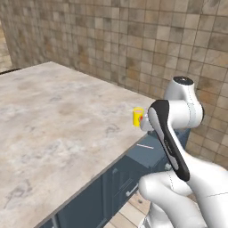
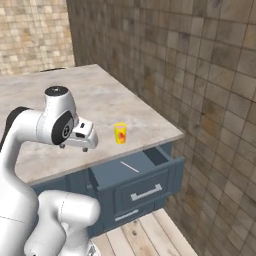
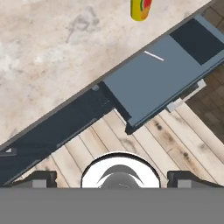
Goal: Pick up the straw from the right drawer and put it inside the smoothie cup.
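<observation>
The right drawer (image 2: pixel 150 186) stands pulled out under the counter edge, seen also in the hand view (image 3: pixel 144 92) and the left base view (image 1: pixel 149 156). The straw (image 2: pixel 129 166) lies flat on the drawer's floor, a thin pale line (image 3: pixel 153 55) (image 1: pixel 144 146). On the counter just behind the drawer, the smoothie cup (image 2: pixel 120 133) stands upright, yellow with a red mark (image 1: pixel 138 116) (image 3: pixel 141 8). My gripper (image 2: pixel 75 146) hangs open and holds nothing, above and to the left of the drawer. Its fingertips (image 3: pixel 41 178) stand wide apart over the floor.
The marble counter (image 1: pixel 58 120) runs far to the left. A brown tiled wall (image 2: pixel 200 75) closes the right side beside the drawer. Wood plank floor (image 3: pixel 175 140) lies below. Slate-blue cabinet fronts (image 1: pixel 93 200) sit under the counter left of the drawer.
</observation>
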